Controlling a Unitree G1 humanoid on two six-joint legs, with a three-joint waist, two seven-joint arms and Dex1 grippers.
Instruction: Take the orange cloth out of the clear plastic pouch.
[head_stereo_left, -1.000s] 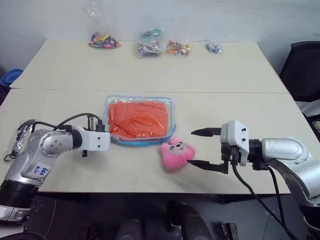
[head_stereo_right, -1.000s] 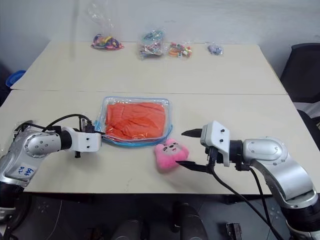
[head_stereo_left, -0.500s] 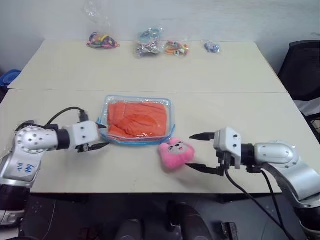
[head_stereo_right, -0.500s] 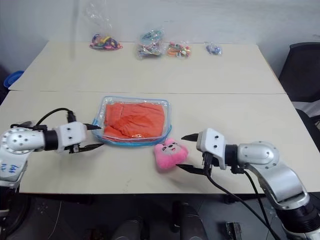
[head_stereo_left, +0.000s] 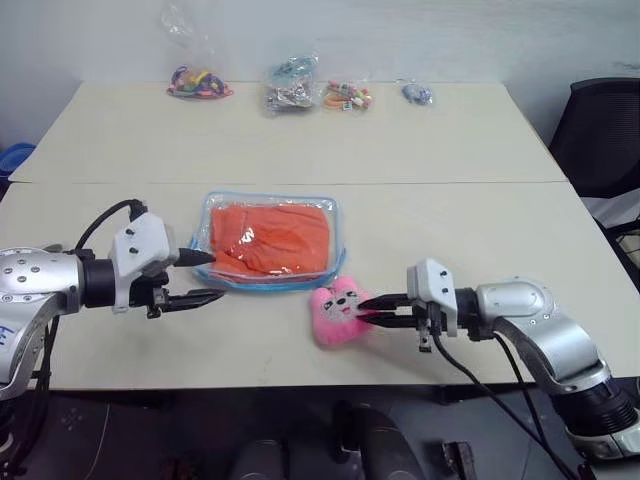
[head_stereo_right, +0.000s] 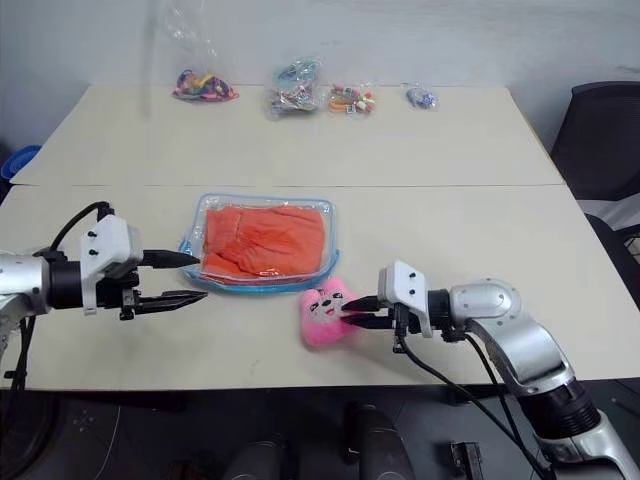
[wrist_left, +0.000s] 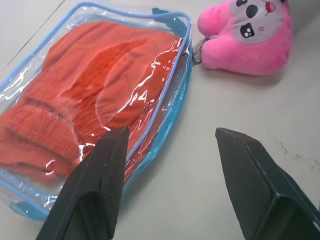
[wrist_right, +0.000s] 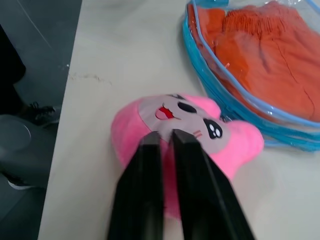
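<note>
Since a second ago the right hand (head_stereo_left: 372, 308) has closed on the charm (head_stereo_left: 336, 312); the left hand (head_stereo_left: 205, 276) has opened.

Risk: pulling the charm drags the zipped pouch (head_stereo_left: 268, 241), cloth (head_stereo_left: 272, 236) inside.

Count: one table (head_stereo_left: 460, 150), pouch, cloth, charm; four bags (head_stereo_left: 285, 85).

Glossy clear plastic pouch (wrist_left: 165, 95) (blue-trimmed) holds matt orange cloth (wrist_left: 85, 95); fuzzy pink charm (wrist_left: 250, 37).
</note>
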